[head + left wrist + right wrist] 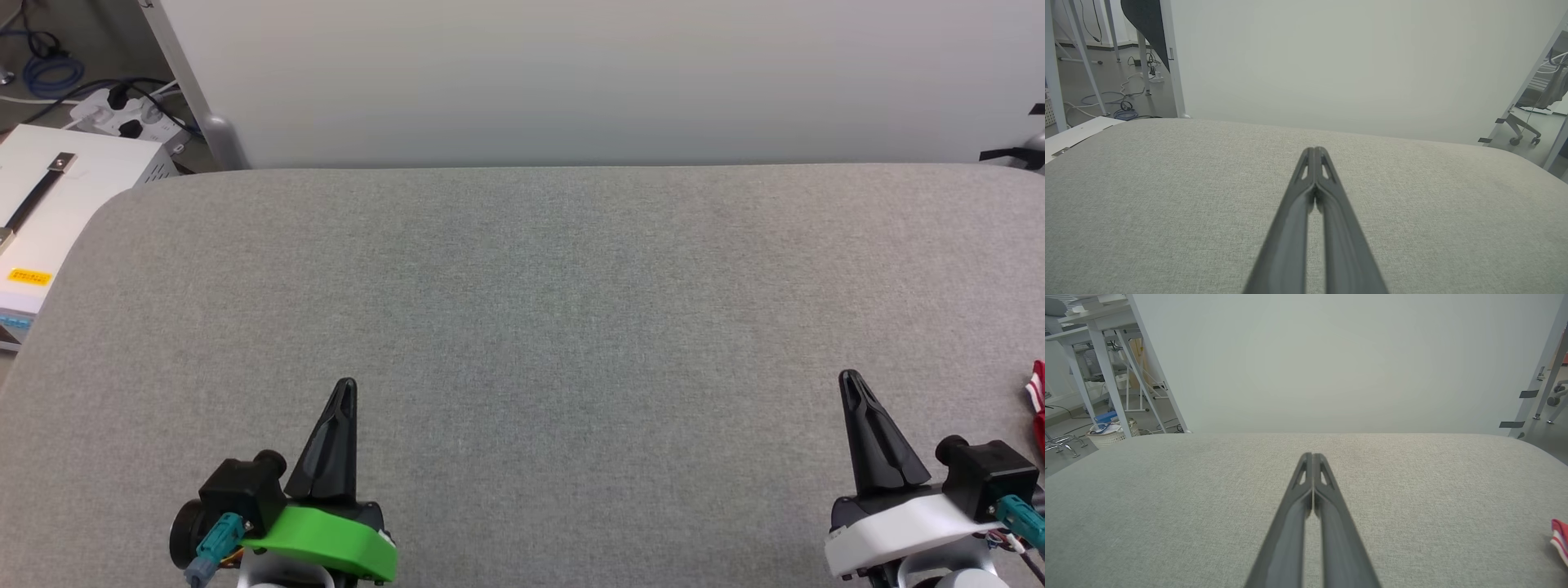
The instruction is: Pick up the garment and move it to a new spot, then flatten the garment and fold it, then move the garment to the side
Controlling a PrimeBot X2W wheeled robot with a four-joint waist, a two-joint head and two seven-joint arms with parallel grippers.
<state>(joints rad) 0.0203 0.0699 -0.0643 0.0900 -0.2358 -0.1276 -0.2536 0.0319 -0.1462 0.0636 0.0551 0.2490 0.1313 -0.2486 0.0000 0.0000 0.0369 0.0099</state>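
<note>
We saw both grippers low over the grey cloth-covered table, well apart from each other. The left gripper, on its green mount, had its two dark fingers pressed together to a single point and held nothing. The right gripper, on its white mount, was closed the same way and was just as empty.

The garment lay at the table's right edge, to the right of the right gripper and apart from it. We could make out just a sliver of red cloth with red-and-white striped trim. Nothing lay on the table between the fingers and that sliver.

A plain white panel stood along the table's far side. From the head view we noted a white box with a yellow label off the table's left corner, and behind it a power strip and a coil of blue cable on the floor. The left wrist view added a wheeled chair base beyond the panel's right end. The right wrist view added white table legs and a pale basket at its left, and the striped cloth at its lower right edge.
</note>
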